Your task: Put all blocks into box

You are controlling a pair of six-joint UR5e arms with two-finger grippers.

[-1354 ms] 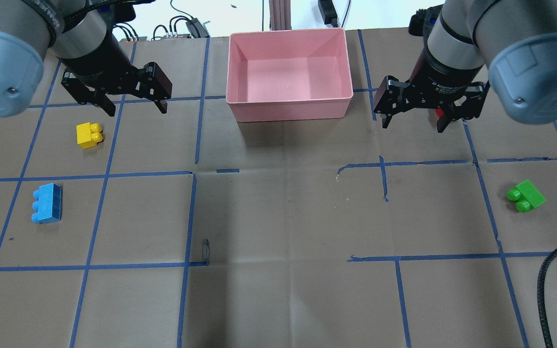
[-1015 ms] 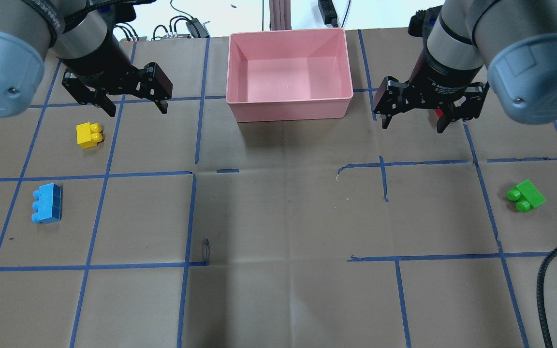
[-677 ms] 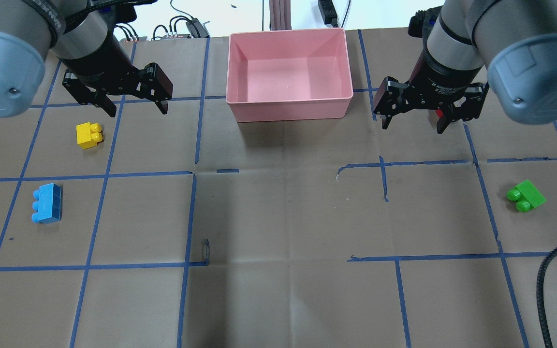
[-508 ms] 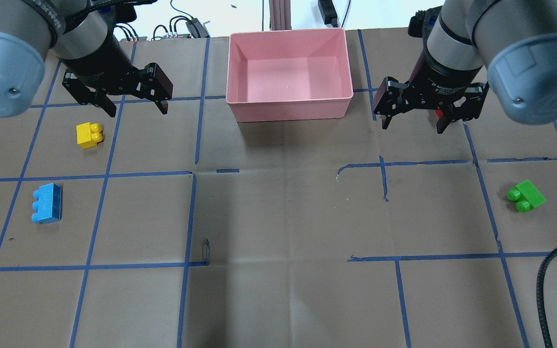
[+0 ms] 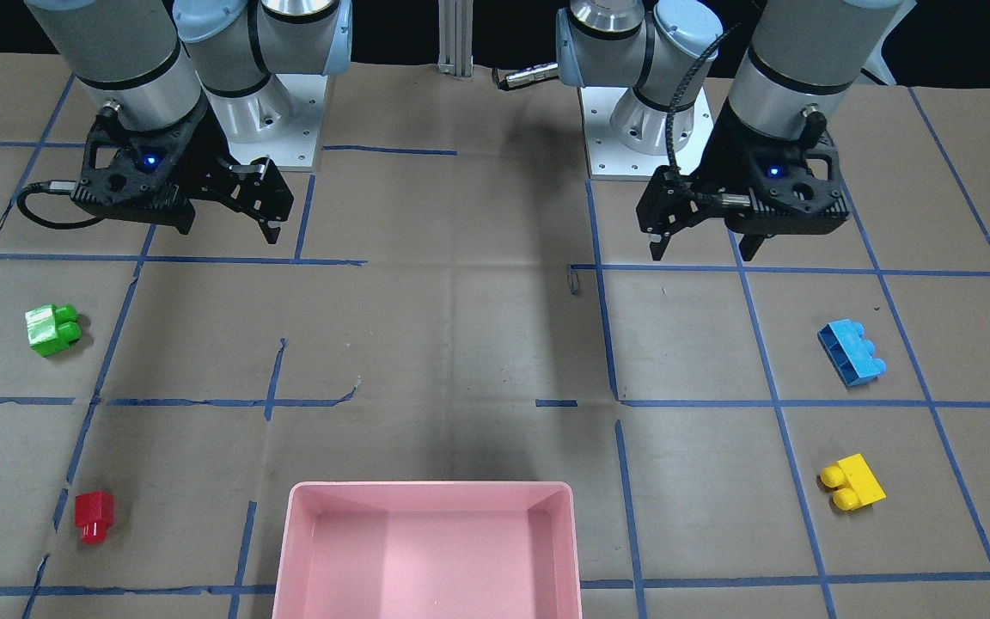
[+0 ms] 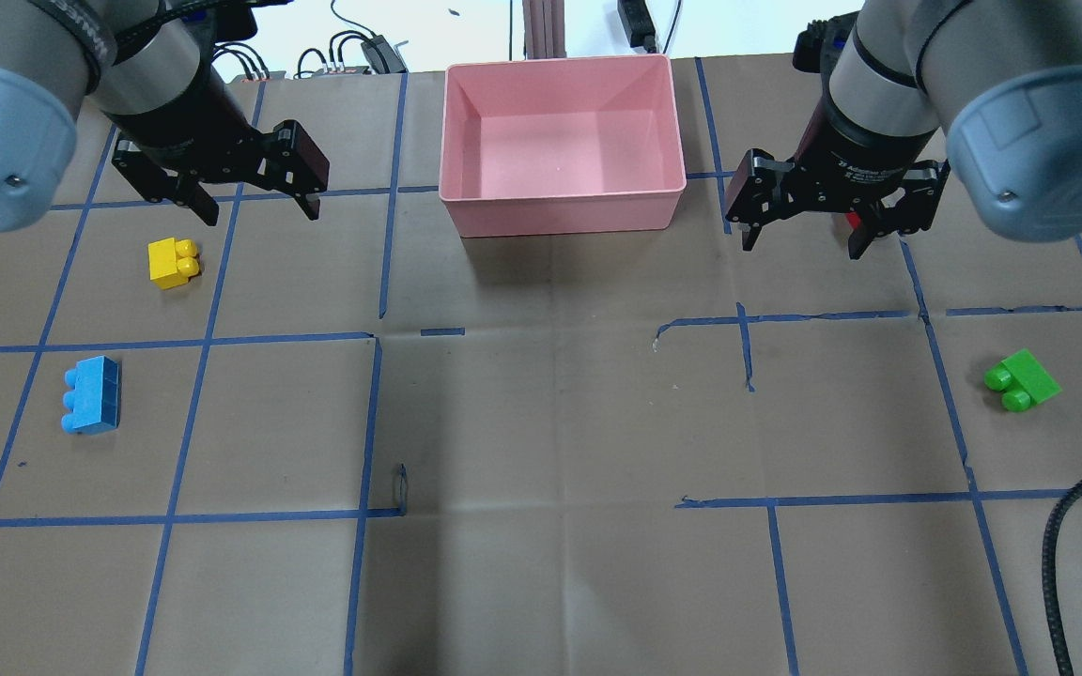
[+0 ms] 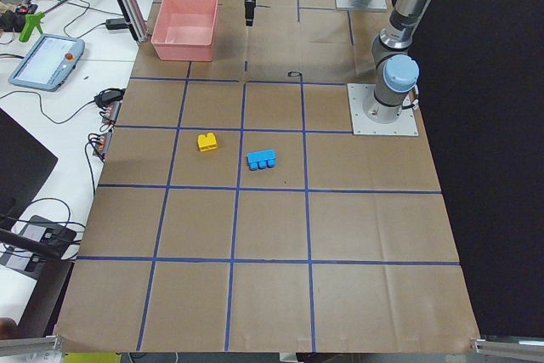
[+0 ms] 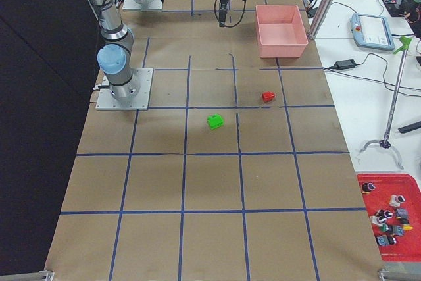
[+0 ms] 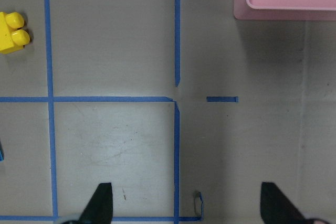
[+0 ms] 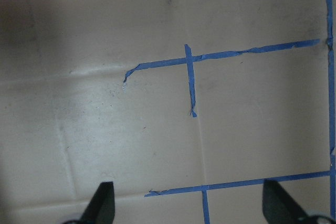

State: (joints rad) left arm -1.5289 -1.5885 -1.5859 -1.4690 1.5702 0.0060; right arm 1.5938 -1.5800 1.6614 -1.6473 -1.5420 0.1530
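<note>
The pink box (image 6: 560,212) stands at the table's far middle with nothing in it. The yellow brick (image 6: 172,262) and the light blue brick (image 6: 91,394) lie on the left. The green brick (image 6: 1022,379) lies on the right. The red brick (image 5: 93,515) lies by the box on the robot's right side, mostly hidden behind the right gripper in the overhead view. My left gripper (image 6: 262,214) hovers open and empty, beyond and right of the yellow brick, which shows in its wrist view (image 9: 11,32). My right gripper (image 6: 801,247) hovers open and empty, right of the box.
Brown paper with blue tape grid lines covers the table (image 6: 541,422). A black cable (image 6: 1067,526) curls in at the near right. The arm bases (image 5: 271,112) stand at the robot's side.
My left gripper has shifted slightly left and away from the robot. My right gripper and all the bricks have stayed in place.
</note>
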